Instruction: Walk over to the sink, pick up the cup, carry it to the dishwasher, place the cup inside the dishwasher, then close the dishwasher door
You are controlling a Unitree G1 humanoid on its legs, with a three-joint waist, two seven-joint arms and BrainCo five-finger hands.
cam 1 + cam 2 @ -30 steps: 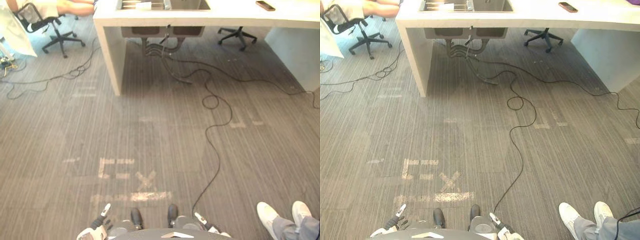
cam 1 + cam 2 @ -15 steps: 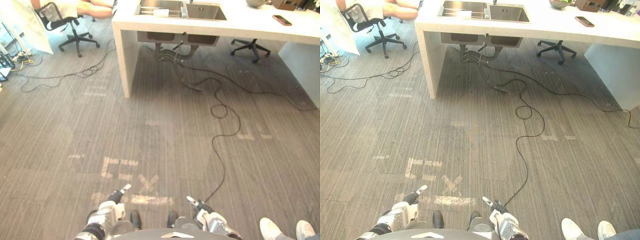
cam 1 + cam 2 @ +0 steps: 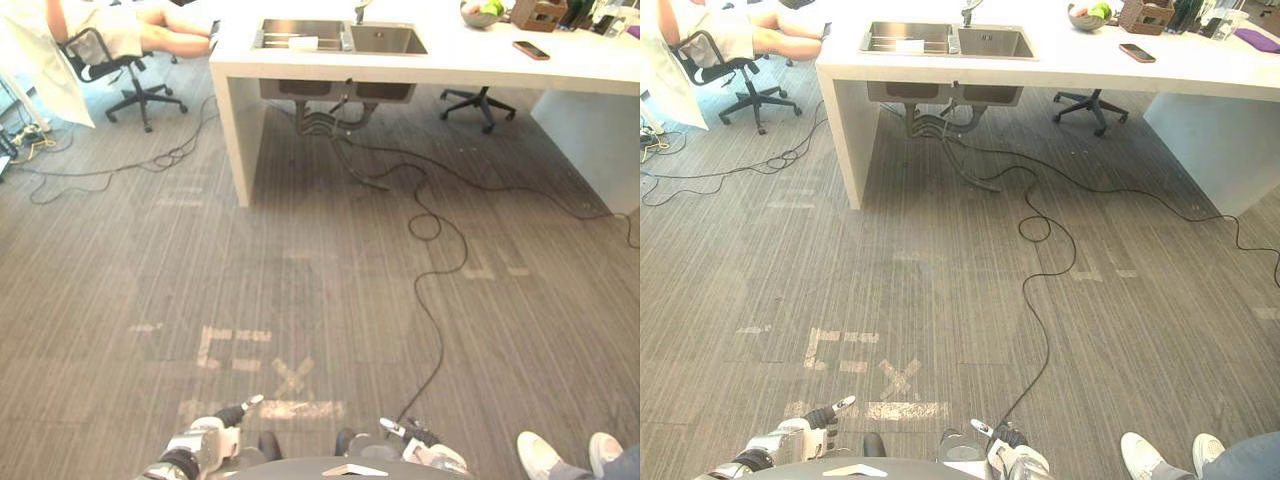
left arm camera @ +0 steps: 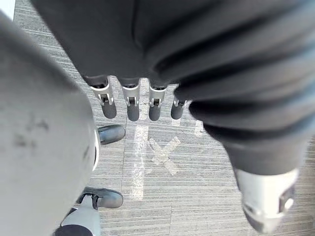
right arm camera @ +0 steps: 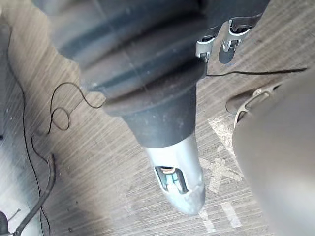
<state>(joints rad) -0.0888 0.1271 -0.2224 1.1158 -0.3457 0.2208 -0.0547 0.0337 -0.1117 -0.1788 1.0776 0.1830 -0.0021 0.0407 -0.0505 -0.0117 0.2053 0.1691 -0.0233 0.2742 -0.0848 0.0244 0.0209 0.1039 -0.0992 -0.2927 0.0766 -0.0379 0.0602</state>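
Over ribbed grey carpet (image 3: 320,280), left hand (image 3: 197,445) and right hand (image 3: 428,455) hang straight-fingered, empty; rectangular steel sink (image 3: 340,38) ahead.

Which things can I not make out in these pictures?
In both eye views:
Steel double sink: too far away to tell if the small white thing in it is a cup.
Items at the white counter's far end: cut off by the top edge.
Person in white shoes: cut off by the bottom edge.
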